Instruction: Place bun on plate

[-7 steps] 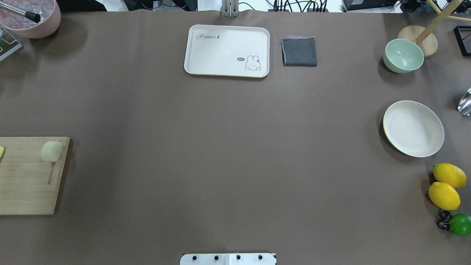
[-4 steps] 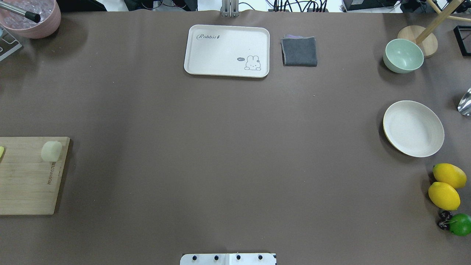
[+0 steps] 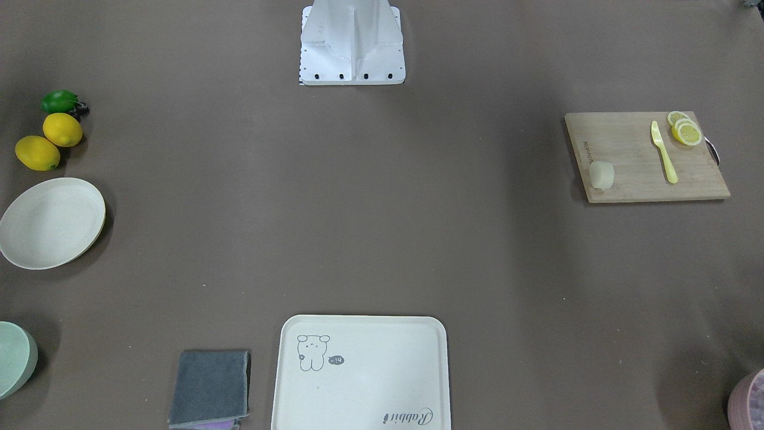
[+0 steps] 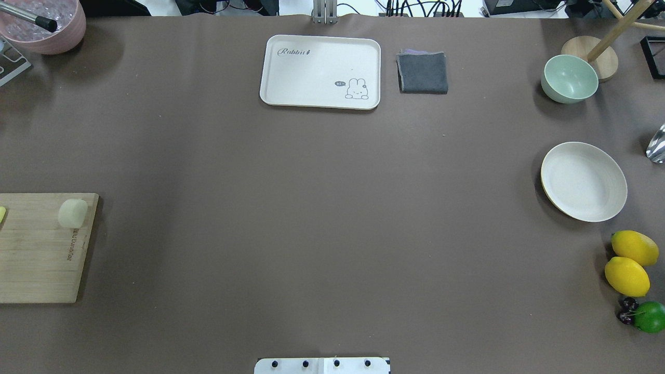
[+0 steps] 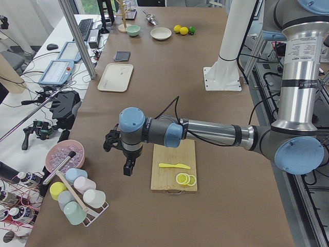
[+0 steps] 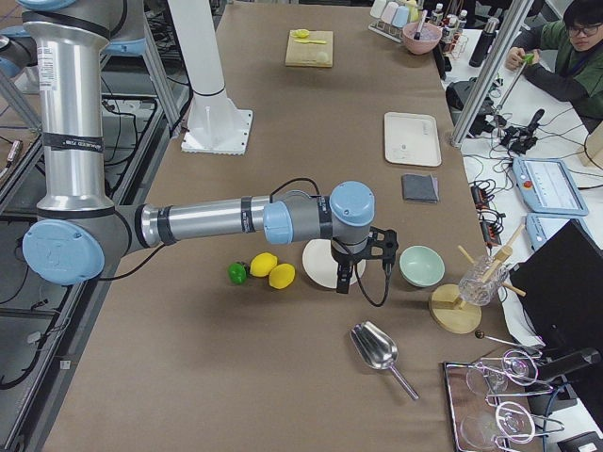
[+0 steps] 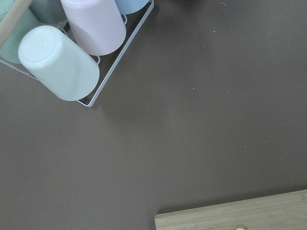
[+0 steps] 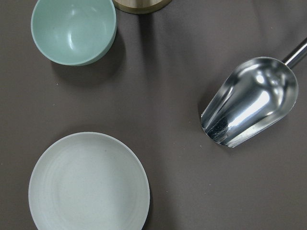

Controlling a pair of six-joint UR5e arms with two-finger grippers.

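On cutting board point(image 4: 36, 259) at tabletop's point(image 4: 311, 218) left edge, bun point(image 4: 72, 213); by right edge, plate point(image 4: 583, 181). Cannot tell opening of left gripper point(image 5: 127, 168) or right gripper point(image 6: 345, 281).

My left arm point(image 5: 216, 135) stretches out level, its forearm passing over the cutting board point(image 5: 162, 177). The wrist is bent so the left gripper point(image 5: 127, 169) points straight down, just beside the board's long edge farthest from my base. My right arm point(image 6: 207, 221) also reaches out level, well apart from the board, with the right gripper point(image 6: 344, 285) pointing down. I cannot tell whether either gripper's fingers are parted.
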